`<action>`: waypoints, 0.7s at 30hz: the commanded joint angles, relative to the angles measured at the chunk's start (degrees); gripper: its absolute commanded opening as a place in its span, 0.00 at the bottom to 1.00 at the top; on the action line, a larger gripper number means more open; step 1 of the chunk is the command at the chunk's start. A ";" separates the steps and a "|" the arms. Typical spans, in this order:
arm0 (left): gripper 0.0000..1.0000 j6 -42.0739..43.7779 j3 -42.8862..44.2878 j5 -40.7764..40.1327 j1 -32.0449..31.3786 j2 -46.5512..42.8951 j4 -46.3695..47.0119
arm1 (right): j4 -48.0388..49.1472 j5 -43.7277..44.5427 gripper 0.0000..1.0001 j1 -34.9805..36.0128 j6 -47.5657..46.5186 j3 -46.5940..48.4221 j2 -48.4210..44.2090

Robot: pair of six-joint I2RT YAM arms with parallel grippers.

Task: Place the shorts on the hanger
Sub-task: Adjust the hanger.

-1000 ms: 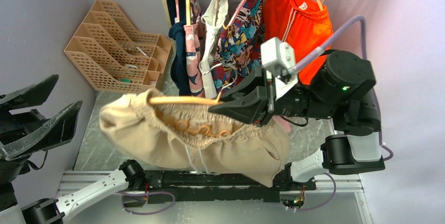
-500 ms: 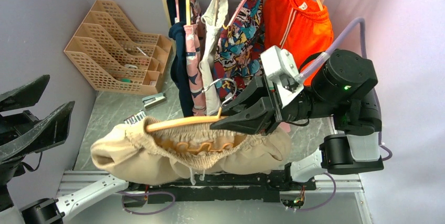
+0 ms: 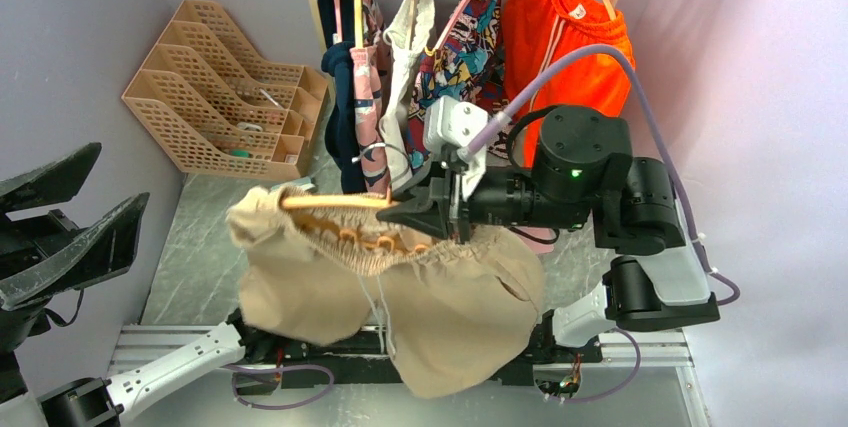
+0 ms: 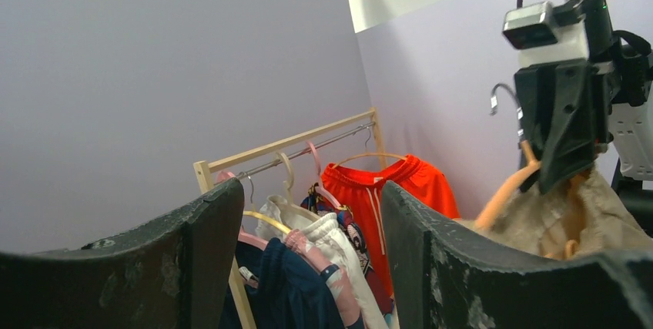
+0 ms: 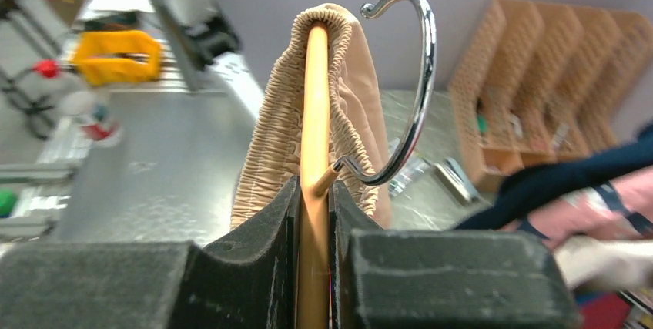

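Right gripper (image 3: 402,215) is at the centre of the top view, fingers clamped tight on the hanger (image 3: 330,202) beside the base of its metal hook (image 3: 388,154); the wrist view confirms it, both pads pressed flat on the pale orange bar with no gap showing; the bar runs out from the jaws toward 9 o'clock, roughly level.

The shorts (image 3: 440,297) are on it; the gathered waistband is stretched over the bar and wraps its far tip at 9 o'clock; from the wrist camera the elastic hugs both sides of the bar right up to its end; the scalloped lower bar peeks out inside the waist opening; the rest of the beige fabric sags toward 6 o'clock in a big loose bundle, hanging in front of the arm bases, white drawstring (image 3: 380,297) dangling down the middle.

Left gripper (image 3: 62,219) is parked out at the 8 o'clock edge, well apart from the shorts; fingers spread wide, holding nothing; its own camera looks straight through the gap at the clothes rail (image 4: 308,144).

Up at 12 o'clock that rail carries a row of hung garments, the orange shorts (image 3: 570,37) at 1 o'clock; a tan slotted organiser (image 3: 215,87) sits on the table (image 3: 200,237) at 10 o'clock.
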 commanded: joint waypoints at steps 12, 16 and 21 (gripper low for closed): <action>0.71 -0.55 2.46 3.68 0.34 4.03 -0.80 | 1.07 2.89 0.00 0.22 1.29 -0.93 -8.04; 0.73 -1.38 3.45 6.92 0.32 5.42 -2.37 | -0.93 5.37 0.00 0.21 1.21 -2.61 -7.09; 0.74 -2.90 4.72 13.69 0.33 8.32 -6.64 | -1.70 6.42 0.00 0.29 1.12 -3.71 -5.92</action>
